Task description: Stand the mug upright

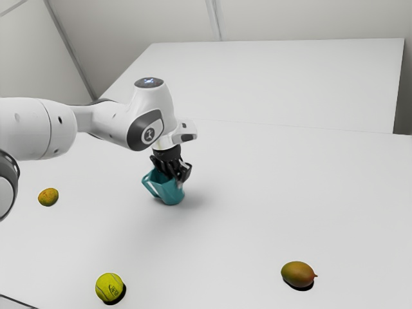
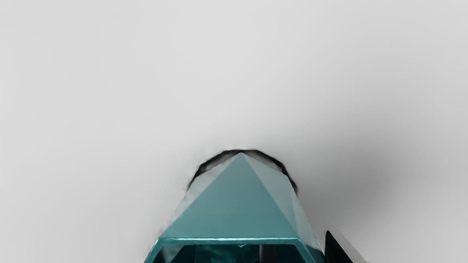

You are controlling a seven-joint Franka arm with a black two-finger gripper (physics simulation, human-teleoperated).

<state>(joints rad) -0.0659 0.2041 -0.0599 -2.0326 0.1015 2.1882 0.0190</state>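
1. My gripper (image 1: 177, 175) is right at the open end of the mug (image 1: 170, 193), above the table (image 1: 244, 212). I cannot tell whether it is spread, pressed together or pinching the mug's wall

2. The mug is directly below my gripper, partly covered by it in the exterior view. Its opening faces up toward me and its lower end points down at the table; I cannot tell whether it stands quite straight or leans a little

3. It is teal, glossy and deep-coloured on the inside, with flat, angled facets on the outside; the wrist view gives me one large triangular facet with paler ones beside it. The rim (image 2: 226, 241) is thin, with a bright line of light along a straight edge and corners where it bends

4. The mug's angular handle (image 1: 149, 187) sticks out from the body on the exterior view's left side of my gripper

5. Well apart from my gripper, toward the exterior view's left, lies a small yellow-orange fruit (image 1: 48, 197)

6. Nearer the exterior camera than my gripper are a yellow-green tennis ball (image 1: 108, 287), toward that view's left, and a mango (image 1: 297, 274) with a reddish tip, toward its right
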